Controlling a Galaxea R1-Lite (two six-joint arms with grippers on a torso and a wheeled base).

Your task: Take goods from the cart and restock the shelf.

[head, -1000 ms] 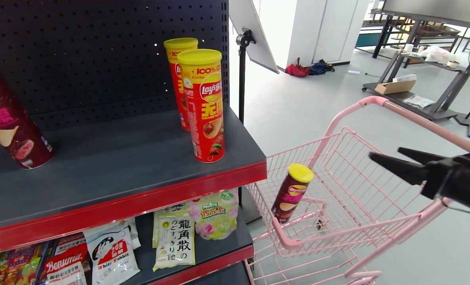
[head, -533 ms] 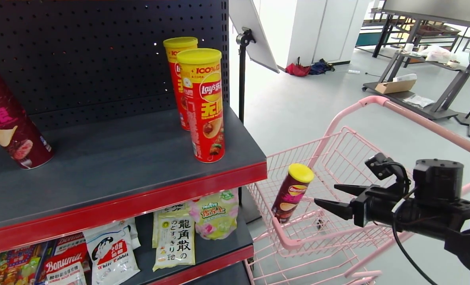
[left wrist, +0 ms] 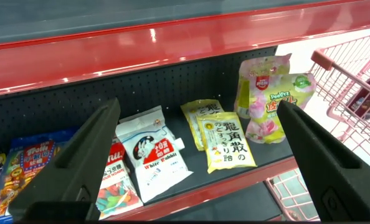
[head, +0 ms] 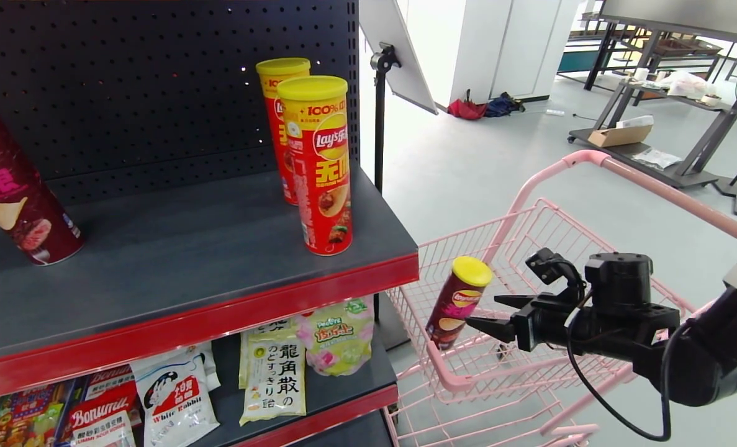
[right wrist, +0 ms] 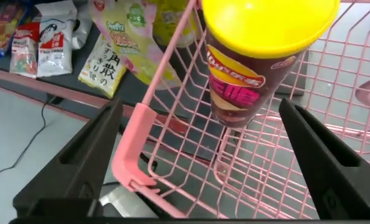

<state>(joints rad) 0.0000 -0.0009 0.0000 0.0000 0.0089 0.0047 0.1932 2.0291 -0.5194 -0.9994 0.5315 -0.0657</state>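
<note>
**Item:** maroon chip canister point(head: 458, 302), yellow lid, one unit.

**Location:** inside the pink cart point(head: 592, 158), in the basket corner nearest the shelf point(head: 219, 248). It stands tilted, leaning against the wire wall with the lid uppermost.

**Handling, as I judge it:**
- Light for its height.
- The tube wall is stiff but will dent if I squeeze hard.
- The glossy wrapper is likely to slide on my pads.
- The contents are brittle, so no knocks against the wire.

**Where to hold:** across the body about midway down, well under the lid, which could pop off if pinched. I should match the lean before closing, then lift it clear of the basket rim.

**My right pincer point(head: 482, 310):** spread wide with nothing in it. It is level with the canister's lower body and just beside it. From my wrist the tube point(right wrist: 260, 62) sits ahead between the two fingers, and I cannot see any contact.

**My left pincer point(left wrist: 199, 104):** also spread wide and empty, facing the lower tier of snack bags point(left wrist: 225, 134).

**Destination:** the upper tier, beside the red canisters point(head: 318, 167).
</note>
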